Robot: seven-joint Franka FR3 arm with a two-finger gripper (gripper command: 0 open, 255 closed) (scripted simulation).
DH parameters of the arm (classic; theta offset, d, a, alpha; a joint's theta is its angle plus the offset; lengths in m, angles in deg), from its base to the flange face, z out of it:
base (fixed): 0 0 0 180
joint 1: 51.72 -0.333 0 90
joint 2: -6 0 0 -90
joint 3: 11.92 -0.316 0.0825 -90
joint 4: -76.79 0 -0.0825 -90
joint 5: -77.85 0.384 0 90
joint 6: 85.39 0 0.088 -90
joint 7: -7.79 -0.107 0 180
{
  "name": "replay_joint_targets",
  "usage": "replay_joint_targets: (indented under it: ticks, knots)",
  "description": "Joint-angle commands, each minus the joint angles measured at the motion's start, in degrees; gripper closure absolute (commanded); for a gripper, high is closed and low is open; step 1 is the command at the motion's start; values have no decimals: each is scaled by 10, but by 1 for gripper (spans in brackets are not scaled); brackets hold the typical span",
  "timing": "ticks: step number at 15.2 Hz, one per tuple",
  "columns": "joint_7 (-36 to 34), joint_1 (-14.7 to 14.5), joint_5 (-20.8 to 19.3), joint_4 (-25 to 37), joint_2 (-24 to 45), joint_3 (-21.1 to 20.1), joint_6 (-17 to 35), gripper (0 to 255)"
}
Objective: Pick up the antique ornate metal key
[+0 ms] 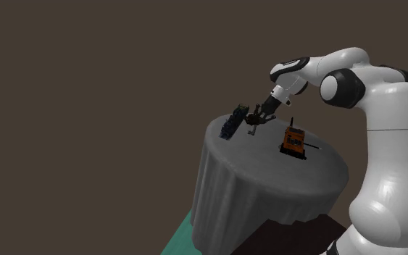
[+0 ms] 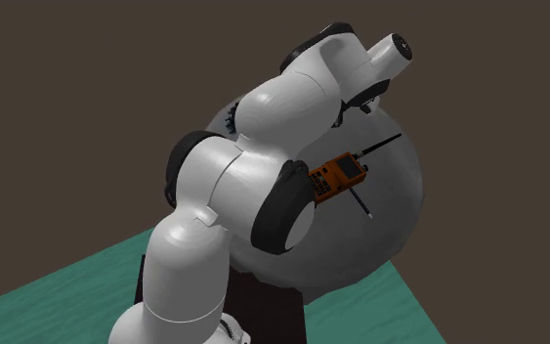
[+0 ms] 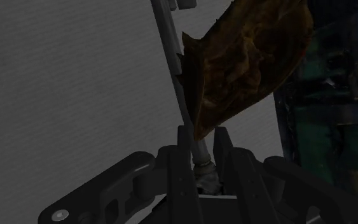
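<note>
From where I stood, the gripper [image 1: 257, 116] hung over the far side of the round table [image 1: 267, 177]. Its jaws were nearly closed, pinching the key [image 3: 176, 83] by its thin grey shaft. Looking along the hand, the two fingers [image 3: 185, 159] pressed the shaft from either side near one end. The rest of the shaft ran away from them over the grey cloth.

A ragged brown shape [image 3: 247, 63] lay against the shaft just past the fingertips. I could not tell whether it was the key's ornate part or something else.

In the shoulder view the key hung under the gripper, at the cloth or just above it; whether it was clear of the table I could not say. A dark box [image 1: 230, 124] stood just beside it on that view's left. An orange radio [image 1: 292, 140] sat well apart towards the right.

I judged the key to be small, light and quite stiff, not a thing that a firm squeeze would harm. The trouble was more likely to be slip. A smooth round shaft between flat pads could swivel, and held so near one end the free length might swing down or twist out. A hold nearer the middle of the shaft seemed to me the safer one.
</note>
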Motion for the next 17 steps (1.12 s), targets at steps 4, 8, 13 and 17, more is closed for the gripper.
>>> replay_joint_targets:
  ticks: [4,8,13,17]
  knots:
    - [-3,-1,-2,-2,-3,1,-4,255]
    - [-14,0,-7,13,-13,3,-25,255]
    - [-29,1,-13,34,-24,5,-53,255]
    - [-40,3,-17,54,-30,6,-76,255]
